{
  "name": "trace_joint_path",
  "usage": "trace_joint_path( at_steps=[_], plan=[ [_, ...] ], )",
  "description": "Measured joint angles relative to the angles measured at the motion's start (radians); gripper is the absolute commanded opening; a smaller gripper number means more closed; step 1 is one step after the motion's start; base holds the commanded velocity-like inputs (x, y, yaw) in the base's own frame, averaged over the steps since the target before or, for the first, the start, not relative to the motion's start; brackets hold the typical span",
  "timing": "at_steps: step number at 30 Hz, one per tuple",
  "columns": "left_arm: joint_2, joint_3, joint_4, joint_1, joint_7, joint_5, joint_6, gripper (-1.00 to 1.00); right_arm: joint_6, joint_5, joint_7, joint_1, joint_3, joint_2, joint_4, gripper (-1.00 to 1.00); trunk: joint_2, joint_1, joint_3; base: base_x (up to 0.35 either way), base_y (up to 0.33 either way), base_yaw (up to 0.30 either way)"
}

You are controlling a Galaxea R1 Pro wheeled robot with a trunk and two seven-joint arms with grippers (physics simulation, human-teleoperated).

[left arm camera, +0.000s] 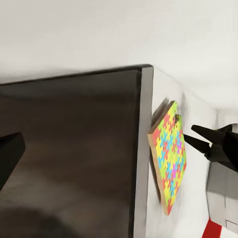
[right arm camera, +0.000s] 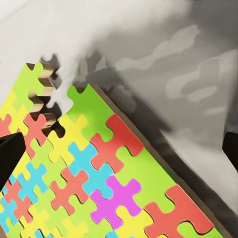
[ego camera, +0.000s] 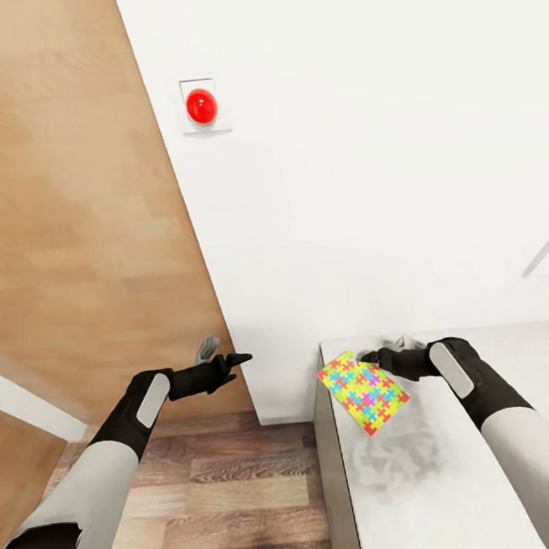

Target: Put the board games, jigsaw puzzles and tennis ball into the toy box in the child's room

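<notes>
- Open and empty by a jigsaw puzzle [ego camera: 365,392] on the bench [ego camera: 433,494], the right tool [ego camera: 369,357] (no lettering readable on it).
- Left tool [ego camera: 233,362] open, holding nothing.

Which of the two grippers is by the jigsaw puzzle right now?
The right gripper: it sits at the upper edge of the jigsaw puzzle over the table. The left gripper hangs over the wood floor, apart from the puzzle.
</notes>
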State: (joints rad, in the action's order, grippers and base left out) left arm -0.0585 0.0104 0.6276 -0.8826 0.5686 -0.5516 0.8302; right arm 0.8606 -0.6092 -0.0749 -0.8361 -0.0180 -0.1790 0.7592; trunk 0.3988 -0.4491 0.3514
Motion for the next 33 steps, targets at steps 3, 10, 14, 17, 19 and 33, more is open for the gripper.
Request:
trace_joint_path(
  at_steps=[3,10,14,17,19,33],
  plan=[
    [0.0,0.001,0.0,0.0,0.0,0.0,0.001,1.0,0.0,0.0,0.0,0.0,0.0,0.001,0.005,1.0,0.0,0.0,0.003,0.0,0.0,0.0],
    [0.001,0.0,0.0,0.0,0.0,0.0,0.001,1.0,0.001,-0.008,-0.001,0.0,0.0,-0.003,0.021,1.0,0.0,0.0,0.012,0.0,0.0,0.0],
    [0.001,0.0,0.0,0.0,0.0,0.0,0.001,1.0,0.001,-0.007,0.0,0.0,0.0,-0.003,0.027,1.0,0.0,0.0,0.015,0.0,0.0,0.0],
    [0.001,0.001,0.0,0.0,0.0,0.0,0.001,1.0,0.0,-0.004,0.0,0.0,0.0,-0.003,0.029,1.0,0.0,0.0,0.016,0.0,0.0,0.0],
    [0.001,0.001,0.0,0.0,0.0,0.0,0.001,1.0,0.0,-0.001,0.0,0.0,0.0,-0.002,0.031,1.0,0.0,0.0,0.016,0.0,0.0,0.0],
    [0.0,0.001,0.0,0.0,0.0,0.0,0.002,1.0,0.038,-0.014,-0.002,0.0,0.001,0.008,0.04,1.0,0.0,0.0,0.016,0.0,0.0,0.0]
  ],
)
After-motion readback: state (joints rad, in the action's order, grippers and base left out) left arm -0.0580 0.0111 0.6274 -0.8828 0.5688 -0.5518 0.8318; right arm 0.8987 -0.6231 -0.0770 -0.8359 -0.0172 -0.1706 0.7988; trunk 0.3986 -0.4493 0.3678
